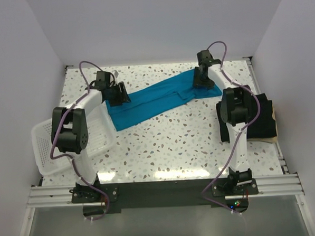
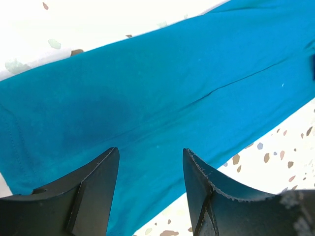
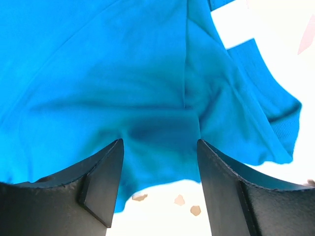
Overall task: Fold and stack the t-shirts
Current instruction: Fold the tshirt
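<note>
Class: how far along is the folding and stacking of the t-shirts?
Done: the black t-shirt looks folded at the right edge. In hand: the teal t-shirt is folded into a long strip; left hand and right hand hover open over its ends. Left: folding it shorter and stacking it on the black one.

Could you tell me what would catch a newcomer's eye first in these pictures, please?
The plain teal-blue cloth t-shirt lies as a long band slanting across the speckled table, the left gripper open over its left end and the right gripper open over its right end. A black cloth t-shirt lies at the right edge; a white plastic mesh basket stands at the left.
</note>
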